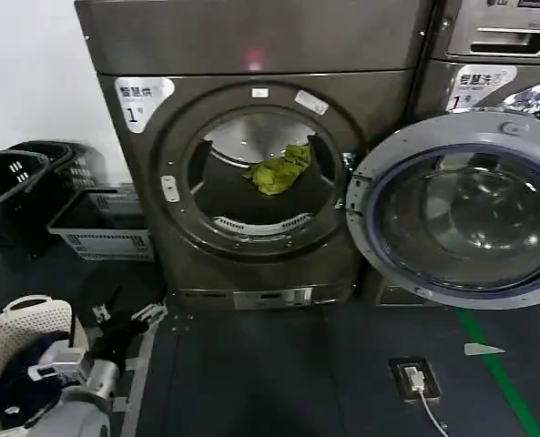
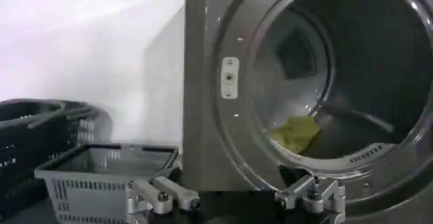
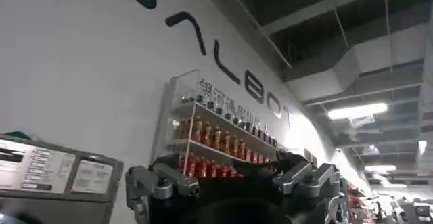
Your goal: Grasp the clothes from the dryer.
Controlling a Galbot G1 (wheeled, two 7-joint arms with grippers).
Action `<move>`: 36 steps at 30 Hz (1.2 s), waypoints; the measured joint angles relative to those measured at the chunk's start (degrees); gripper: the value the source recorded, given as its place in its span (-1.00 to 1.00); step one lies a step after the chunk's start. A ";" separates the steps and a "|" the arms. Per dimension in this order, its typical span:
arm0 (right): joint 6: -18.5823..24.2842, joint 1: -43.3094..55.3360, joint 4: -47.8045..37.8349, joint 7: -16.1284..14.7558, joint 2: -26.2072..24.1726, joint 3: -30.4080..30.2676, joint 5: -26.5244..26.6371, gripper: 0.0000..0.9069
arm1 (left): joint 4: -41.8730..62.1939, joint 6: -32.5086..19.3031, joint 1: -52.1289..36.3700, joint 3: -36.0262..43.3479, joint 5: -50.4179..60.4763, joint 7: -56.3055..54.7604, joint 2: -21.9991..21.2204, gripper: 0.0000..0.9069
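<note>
Left gripper (image 1: 124, 319), fingers spread and empty, should rise through the dryer (image 1: 251, 182) porthole toward the clothes (image 1: 281, 169).

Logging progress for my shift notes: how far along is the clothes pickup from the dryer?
Done: the dryer stands open. In hand: the left gripper is open, low in front of the porthole, apart from the clothes. Left: reaching into the drum, closing on the yellow-green wad and pulling it out. The right gripper points away, open.

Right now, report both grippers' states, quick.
Left gripper: open, empty, low in front of the dryer, short of the clothes.
Right gripper: open, empty, raised toward the wall.
</note>
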 measured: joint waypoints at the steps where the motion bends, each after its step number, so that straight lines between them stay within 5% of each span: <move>1: -0.01 0.03 0.02 -0.01 0.04 -0.04 -0.01 1.00 | 0.01 0.00 -0.02 -0.01 0.00 0.00 0.01 1.00; 36: 1.18 0.17 0.60 -1.71 0.34 -0.91 0.46 1.00 | -1.83 0.80 0.46 -1.06 -0.39 0.55 0.55 1.00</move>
